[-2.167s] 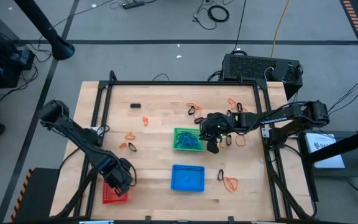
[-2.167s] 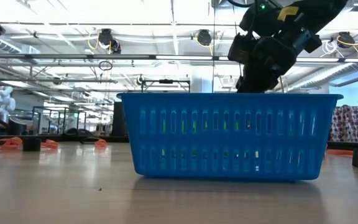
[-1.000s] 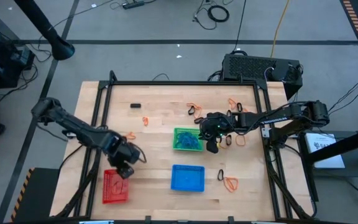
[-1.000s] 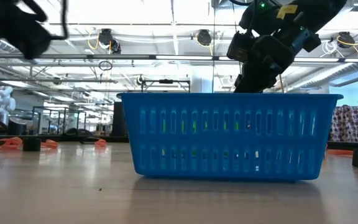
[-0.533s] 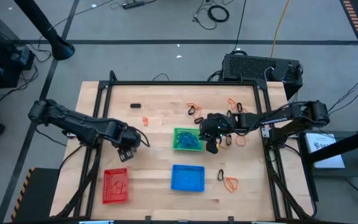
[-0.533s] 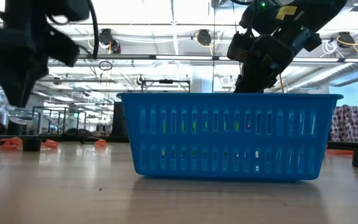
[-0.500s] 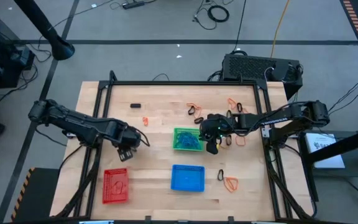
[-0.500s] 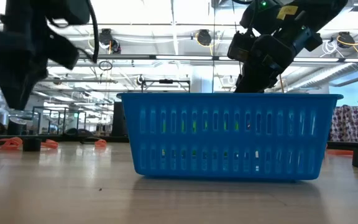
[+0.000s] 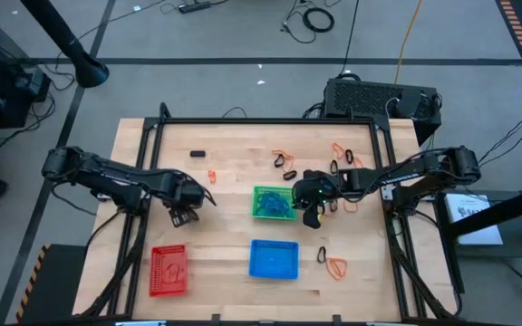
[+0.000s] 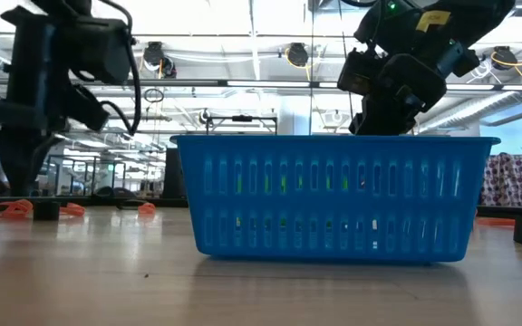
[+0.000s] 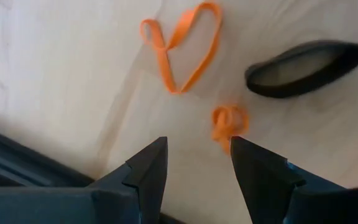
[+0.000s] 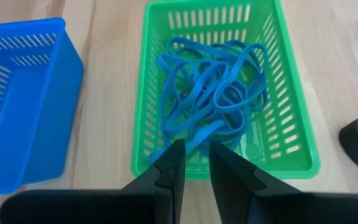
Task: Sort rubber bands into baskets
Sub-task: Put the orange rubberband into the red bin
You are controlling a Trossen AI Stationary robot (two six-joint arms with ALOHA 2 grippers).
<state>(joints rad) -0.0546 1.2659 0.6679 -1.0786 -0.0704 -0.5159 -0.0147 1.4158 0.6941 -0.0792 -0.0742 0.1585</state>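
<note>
The left gripper (image 11: 194, 163) hangs open and empty over two orange rubber bands (image 11: 182, 43) and a black band (image 11: 304, 67) on the table (image 9: 225, 172). The right gripper (image 12: 194, 163), jaws narrowly parted, seemingly holding nothing, hovers beside the green basket (image 12: 294, 130) of blue bands (image 12: 213, 93).

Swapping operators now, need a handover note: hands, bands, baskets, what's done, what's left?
Left hand: open, empty, above an orange band, a small crumpled orange band and a black band on the table's left part.
Right hand: jaws narrowly apart, nothing visibly held, at the green basket.
Done: blue bands are in the green basket; the red basket shows only a faint red loop.
Left: blue basket looks empty; loose orange and black bands lie scattered around the table.
</note>
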